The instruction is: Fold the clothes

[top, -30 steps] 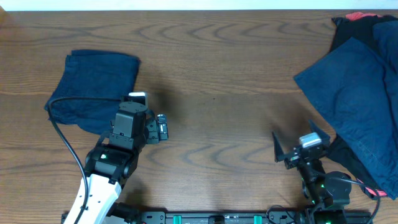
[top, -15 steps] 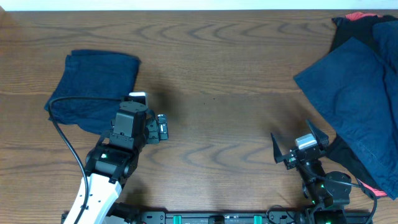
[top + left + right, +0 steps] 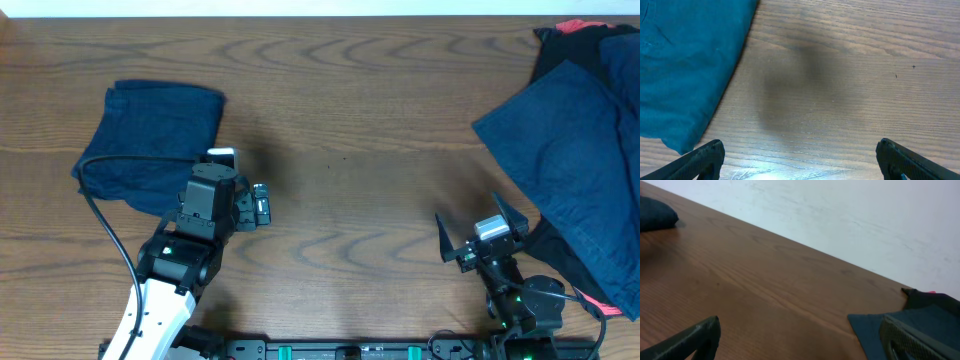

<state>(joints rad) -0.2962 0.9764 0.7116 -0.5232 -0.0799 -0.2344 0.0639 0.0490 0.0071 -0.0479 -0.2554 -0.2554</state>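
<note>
A folded navy garment (image 3: 150, 140) lies at the left of the table; its right edge also shows in the left wrist view (image 3: 685, 65). My left gripper (image 3: 228, 203) is open and empty, hovering over bare wood just right of that garment's lower corner (image 3: 800, 162). A heap of clothes sits at the far right: a wide navy piece (image 3: 575, 160) on top of black cloth (image 3: 560, 55), with a bit of red (image 3: 575, 25). My right gripper (image 3: 470, 215) is open and empty, just left of the heap (image 3: 800, 340). The navy corner (image 3: 872, 327) shows beside its right finger.
The brown wooden table (image 3: 350, 120) runs up to a white wall at the back (image 3: 850, 215). A black cable (image 3: 105, 225) loops from the left arm over the table by the folded garment.
The right gripper has held still. The left arm and the clothes have not moved.
</note>
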